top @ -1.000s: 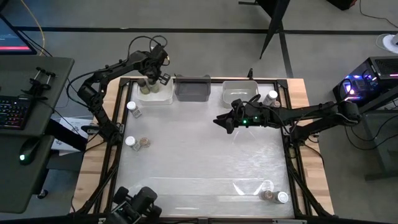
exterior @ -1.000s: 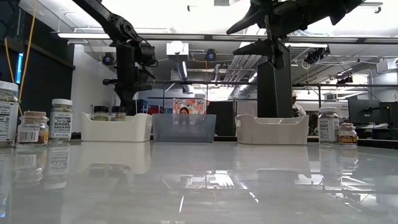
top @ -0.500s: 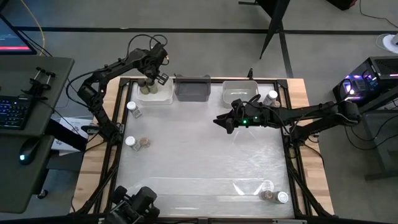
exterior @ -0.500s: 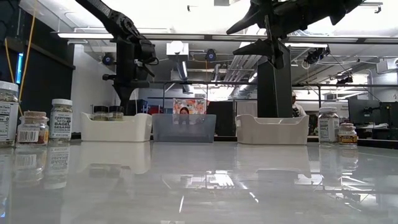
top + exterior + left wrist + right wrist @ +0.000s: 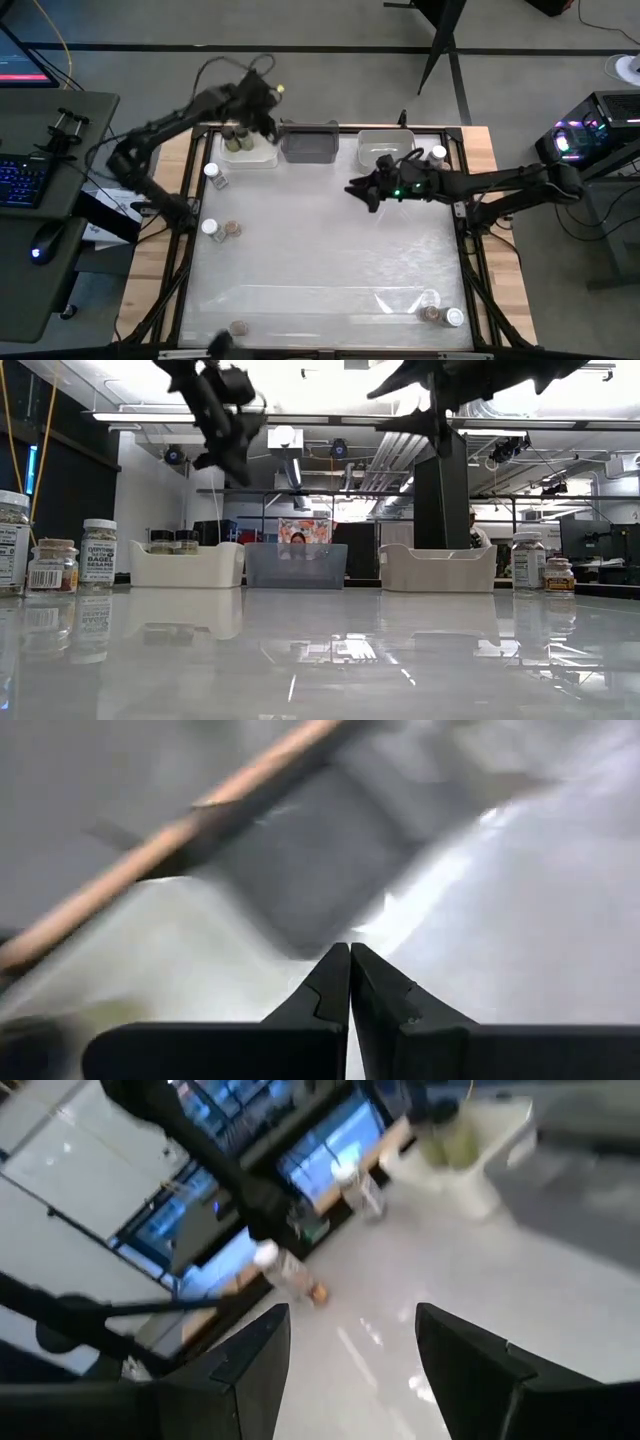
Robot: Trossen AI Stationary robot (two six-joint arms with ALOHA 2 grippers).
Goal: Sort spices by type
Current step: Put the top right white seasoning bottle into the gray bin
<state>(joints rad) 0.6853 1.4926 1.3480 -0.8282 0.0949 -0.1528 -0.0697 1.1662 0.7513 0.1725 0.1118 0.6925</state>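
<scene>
Two dark-capped spice jars (image 5: 174, 541) stand in the white bin (image 5: 250, 152) at the table's far left. My left gripper (image 5: 268, 122) hangs above that bin's right end, by the grey bin (image 5: 310, 142). It slants down, shut and empty; in the left wrist view its fingertips (image 5: 350, 955) meet with nothing between them. My right gripper (image 5: 352, 188) hovers over the table's far middle, pointing toward the left edge. It is open, with nothing between its fingers (image 5: 350, 1320). Other jars stand on the table: a white-capped one (image 5: 212, 172), then a white-capped (image 5: 209, 228) and brown-capped (image 5: 231, 230) pair.
A third bin (image 5: 386, 146) stands at the far right, with a jar (image 5: 437, 155) beside it. Two jars (image 5: 443, 316) stand near the front right corner and one brown-capped jar (image 5: 238, 328) at the front left. The middle of the table is bare.
My left gripper has risen from the white bin and swung toward the table's right, toward the grey bin. It has tipped from pointing straight down to a slant and has stayed shut. The two jars stay in the bin.
</scene>
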